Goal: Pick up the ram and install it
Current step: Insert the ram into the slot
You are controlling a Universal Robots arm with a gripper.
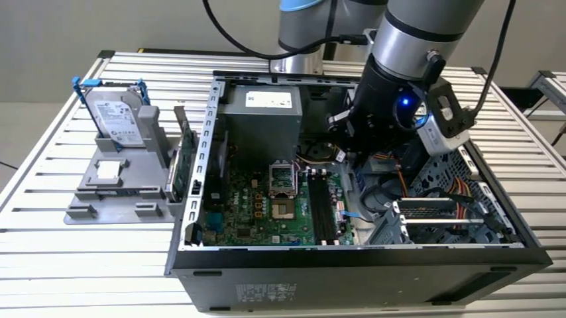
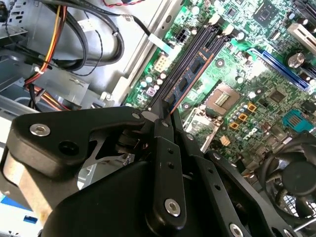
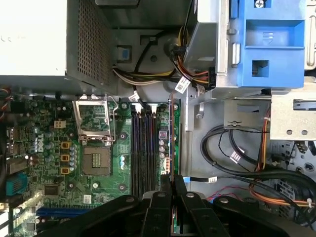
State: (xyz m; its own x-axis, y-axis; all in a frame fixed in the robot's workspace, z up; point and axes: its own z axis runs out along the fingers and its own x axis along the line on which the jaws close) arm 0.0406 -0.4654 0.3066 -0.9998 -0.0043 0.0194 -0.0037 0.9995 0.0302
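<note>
The ram (image 2: 190,74) is a thin stick with dark bluish chips, pinched near its middle by my gripper (image 2: 160,118), which is shut on it. In the first wrist view the ram (image 3: 171,138) appears edge-on, running away from the gripper (image 3: 172,180) alongside the black memory slots (image 3: 143,143). It hangs well above the green motherboard (image 1: 256,205), lined up lengthwise with the slots (image 1: 323,212); it does not touch a slot. In the exterior view my arm's wrist (image 1: 398,106) reaches down into the open computer case over that area.
A CPU socket (image 3: 95,143) lies beside the slots. The power supply (image 1: 261,122), cable bundles (image 3: 237,153), a blue drive bracket (image 3: 266,44) and a fan (image 2: 296,177) crowd the case. On the exterior view's left, a grey holder (image 1: 115,192) carries a hard drive (image 1: 115,116) and an expansion card (image 1: 181,162).
</note>
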